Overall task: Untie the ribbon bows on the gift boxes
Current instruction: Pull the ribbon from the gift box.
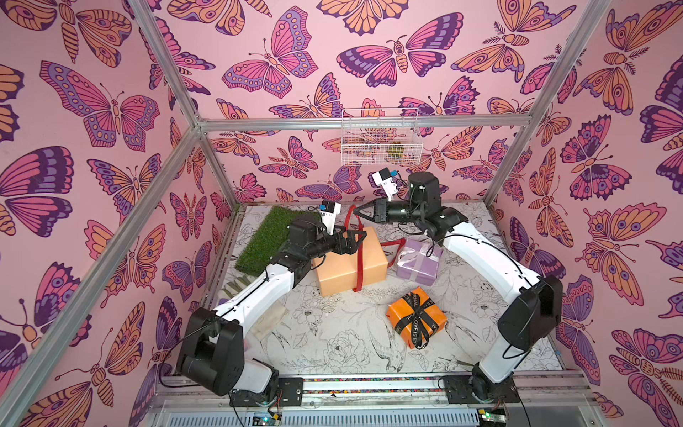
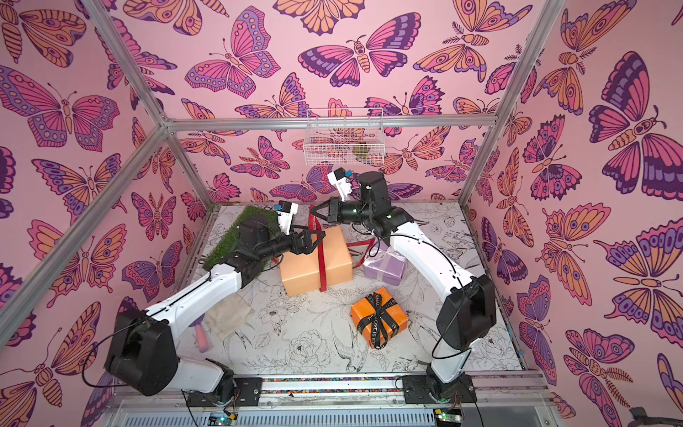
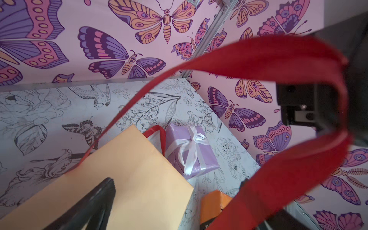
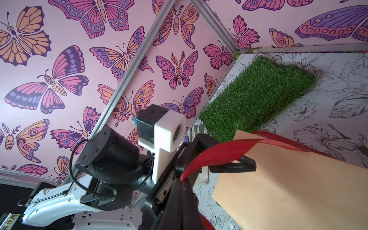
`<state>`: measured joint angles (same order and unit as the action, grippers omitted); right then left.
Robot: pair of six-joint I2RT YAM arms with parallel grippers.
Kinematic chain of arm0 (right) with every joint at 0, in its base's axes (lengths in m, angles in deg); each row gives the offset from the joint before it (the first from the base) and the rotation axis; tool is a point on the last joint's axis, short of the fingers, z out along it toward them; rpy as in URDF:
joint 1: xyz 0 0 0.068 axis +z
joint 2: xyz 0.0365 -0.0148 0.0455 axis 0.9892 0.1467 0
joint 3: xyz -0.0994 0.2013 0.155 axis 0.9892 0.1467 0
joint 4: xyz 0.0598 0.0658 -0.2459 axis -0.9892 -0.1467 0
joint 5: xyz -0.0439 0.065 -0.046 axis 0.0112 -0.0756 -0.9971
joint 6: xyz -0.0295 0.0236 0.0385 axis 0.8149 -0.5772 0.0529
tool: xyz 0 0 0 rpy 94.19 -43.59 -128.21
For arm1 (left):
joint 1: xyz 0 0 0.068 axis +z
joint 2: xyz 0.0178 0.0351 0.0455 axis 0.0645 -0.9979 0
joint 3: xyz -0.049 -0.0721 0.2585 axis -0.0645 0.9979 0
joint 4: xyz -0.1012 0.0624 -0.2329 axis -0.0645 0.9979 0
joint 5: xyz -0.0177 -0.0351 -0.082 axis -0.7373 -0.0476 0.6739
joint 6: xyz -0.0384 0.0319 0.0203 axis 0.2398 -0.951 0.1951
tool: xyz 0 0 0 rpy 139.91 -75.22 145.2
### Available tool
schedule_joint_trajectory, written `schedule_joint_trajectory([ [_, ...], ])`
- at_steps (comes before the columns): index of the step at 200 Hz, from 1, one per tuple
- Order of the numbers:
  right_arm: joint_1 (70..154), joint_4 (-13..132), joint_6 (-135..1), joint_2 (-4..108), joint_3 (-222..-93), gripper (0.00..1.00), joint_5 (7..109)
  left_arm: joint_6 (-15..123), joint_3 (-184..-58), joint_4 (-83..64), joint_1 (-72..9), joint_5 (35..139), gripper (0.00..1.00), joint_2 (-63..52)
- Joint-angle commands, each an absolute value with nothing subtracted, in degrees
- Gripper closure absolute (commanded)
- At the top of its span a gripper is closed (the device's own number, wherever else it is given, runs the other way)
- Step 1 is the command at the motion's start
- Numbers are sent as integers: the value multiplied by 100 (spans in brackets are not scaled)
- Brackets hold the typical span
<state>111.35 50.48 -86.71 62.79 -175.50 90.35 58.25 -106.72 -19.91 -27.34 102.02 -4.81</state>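
Three gift boxes on the flower-printed worktop (image 1: 325, 344), seen in both top views. The peach box (image 1: 340, 270) lies toward the back, just beside a grass mat (image 1: 264, 236). The lilac box (image 1: 421, 268) stands near it on the right arm's side. The orange box (image 1: 398, 314) sits nearer the front, apart from both.

The right tool (image 1: 355, 213) is closed, pinching a strand of the red ribbon (image 1: 357, 266) above the peach box's far edge. One band of this ribbon crosses the box top and front face, and a loose loop lies on the worktop between the peach and lilac boxes.

The left tool (image 1: 360, 242) is spread wide over the box top and grips nothing. In the left wrist view one finger (image 3: 93, 205) lies over the peach paper.

The pale bow (image 1: 410, 255) and the black bow (image 1: 417, 319) are tied.
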Motion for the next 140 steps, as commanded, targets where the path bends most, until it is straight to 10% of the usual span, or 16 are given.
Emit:
schedule_joint_trajectory([
  [1,11154,4846,-8517,5923,-17416,100,9094,5599,-10677,-2569,-2717,9819,7,-496],
  [90,11154,4668,-8494,5631,-16986,100,9235,4807,-10922,-2791,-2690,9944,13,-944],
  [117,11136,4884,-8688,5738,-17017,100,9471,4845,-11108,-3138,-2599,10652,34,-1322],
  [140,11114,4941,-8765,5829,-17098,100,9497,5105,-11315,-3257,-2472,10978,72,-1620],
])
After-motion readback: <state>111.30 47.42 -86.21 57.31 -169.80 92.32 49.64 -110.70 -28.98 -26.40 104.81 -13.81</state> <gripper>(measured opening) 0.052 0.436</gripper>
